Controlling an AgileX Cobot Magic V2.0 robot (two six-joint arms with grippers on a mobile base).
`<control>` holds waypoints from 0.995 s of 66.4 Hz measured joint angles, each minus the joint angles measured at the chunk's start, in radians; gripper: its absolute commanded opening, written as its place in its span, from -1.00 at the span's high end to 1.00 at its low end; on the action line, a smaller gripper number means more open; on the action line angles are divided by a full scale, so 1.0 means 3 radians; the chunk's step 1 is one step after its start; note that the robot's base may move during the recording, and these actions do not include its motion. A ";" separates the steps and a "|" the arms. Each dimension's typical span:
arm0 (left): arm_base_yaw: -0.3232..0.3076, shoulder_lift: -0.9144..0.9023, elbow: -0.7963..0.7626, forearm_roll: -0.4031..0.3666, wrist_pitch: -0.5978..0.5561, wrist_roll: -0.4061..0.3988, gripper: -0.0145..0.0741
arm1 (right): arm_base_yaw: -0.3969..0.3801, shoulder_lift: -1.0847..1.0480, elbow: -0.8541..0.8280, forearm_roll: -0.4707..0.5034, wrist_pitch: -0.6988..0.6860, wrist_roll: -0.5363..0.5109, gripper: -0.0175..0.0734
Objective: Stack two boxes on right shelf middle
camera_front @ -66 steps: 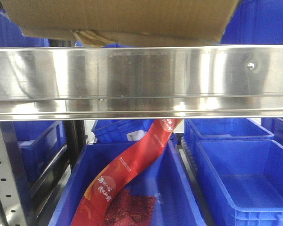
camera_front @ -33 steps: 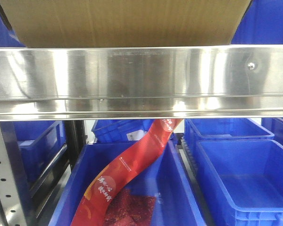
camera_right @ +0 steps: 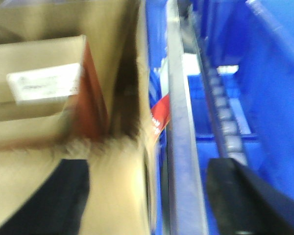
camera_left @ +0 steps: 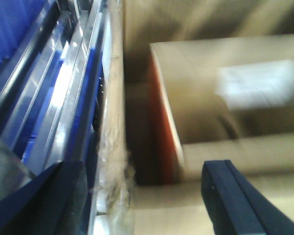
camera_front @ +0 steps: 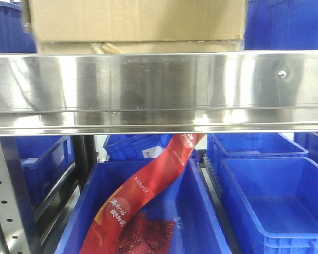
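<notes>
Progress est.: box (camera_front: pixel 138 20) is up in the air, upper centre of frame, above shelf (camera_front: pixel 159 90) lip; box not yet placed, release/retreat pending. Left tool (camera_left: pixel 142 200) & right tool (camera_right: pixel 147 200): fingers spread wide; contact w/ box cannot tell, blurred.

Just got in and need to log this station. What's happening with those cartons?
A two-armed robot is stacking tan corrugated cardboard boxes on the metal rack level with the shiny stainless-steel front lip. In the front view one tan box is up above that lip. Both wrist views are blurred; the left gripper and right gripper have their fingers spread beside cardboard, and whether they are touching the box cannot be told. Blue plastic bins sit below, one holding a red printed banner.
</notes>
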 measured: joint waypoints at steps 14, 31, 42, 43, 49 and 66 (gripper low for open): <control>0.0000 -0.0019 -0.0007 0.0000 0.0049 0.0000 0.75 | 0.0000 -0.0079 -0.0006 -0.0006 0.0189 0.0000 0.97; 0.0000 -0.0026 -0.0007 -0.0337 0.0003 0.0320 0.92 | 0.0000 -0.0079 -0.0006 0.0249 0.0204 -0.0505 0.97; -0.0104 -0.0238 0.0374 -0.0926 -0.0420 0.1021 0.92 | 0.0000 -0.0188 0.0218 0.0975 -0.0154 -0.1595 0.97; -0.0118 -0.0268 0.0431 -0.0944 -0.0474 0.1048 0.92 | 0.0006 -0.0210 0.0259 0.1015 -0.0206 -0.1638 0.97; -0.0193 -0.0527 0.0900 -0.1031 -0.0885 0.1146 0.92 | 0.0006 -0.0385 0.0625 0.1156 -0.0731 -0.1797 0.97; -0.0102 -0.1423 0.2396 -0.1098 -0.2053 0.1177 0.92 | -0.0307 -0.0982 0.1776 0.1196 -0.1946 -0.1645 0.97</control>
